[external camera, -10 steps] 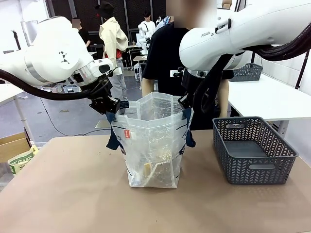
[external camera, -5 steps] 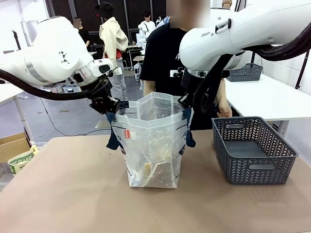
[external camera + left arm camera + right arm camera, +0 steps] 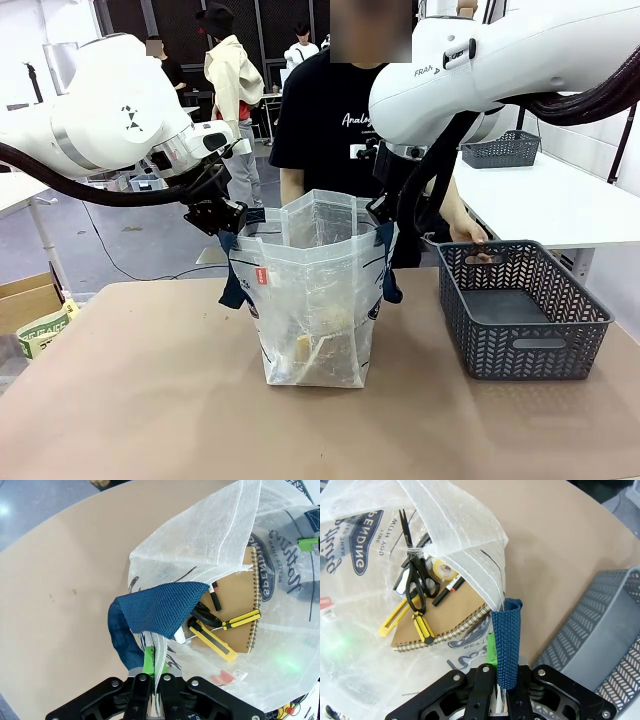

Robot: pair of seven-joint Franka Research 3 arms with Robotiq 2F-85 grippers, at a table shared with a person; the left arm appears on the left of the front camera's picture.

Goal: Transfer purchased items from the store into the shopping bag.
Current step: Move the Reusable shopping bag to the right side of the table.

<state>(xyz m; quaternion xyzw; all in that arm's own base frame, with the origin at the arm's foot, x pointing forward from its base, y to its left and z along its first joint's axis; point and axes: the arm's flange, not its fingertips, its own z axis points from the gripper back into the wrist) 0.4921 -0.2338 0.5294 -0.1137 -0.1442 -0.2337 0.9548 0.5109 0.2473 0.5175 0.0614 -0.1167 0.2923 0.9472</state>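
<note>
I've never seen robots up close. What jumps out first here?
A see-through shopping bag stands mid-table, held open by the left gripper and right gripper pinching its rim. Inside lie scissors, a spiral notebook and a yellow cutter. To its right sits a grey basket, a person's hand at its rim.

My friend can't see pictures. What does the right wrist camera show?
The robot's right hand pinches the blue strap of the see-through shopping bag, holding it open. Inside lie black scissors, a yellow cutter and a brown spiral notebook; a grey basket sits nearby.
</note>
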